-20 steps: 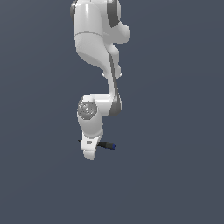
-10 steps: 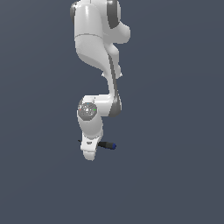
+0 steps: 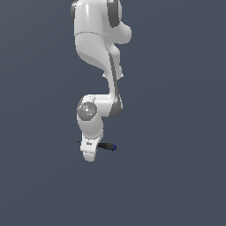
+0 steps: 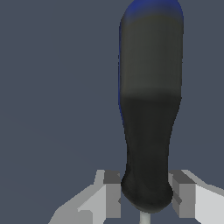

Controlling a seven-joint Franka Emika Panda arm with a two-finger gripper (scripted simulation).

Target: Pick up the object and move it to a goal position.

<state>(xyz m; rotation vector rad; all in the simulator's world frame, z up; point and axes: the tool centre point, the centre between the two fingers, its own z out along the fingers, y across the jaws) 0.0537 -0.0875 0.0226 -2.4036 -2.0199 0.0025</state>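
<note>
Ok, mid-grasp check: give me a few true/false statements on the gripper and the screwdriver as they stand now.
1. The gripper has a finger on each side of the screwdriver. True.
2. The screwdriver's end cap is red. False: it is blue.
3. In the exterior view the handle sticks out toward that view's right of the gripper. True.
4. The fingers sit at the blue cap end. False: they sit at the handle's other end, near the shaft.
</note>
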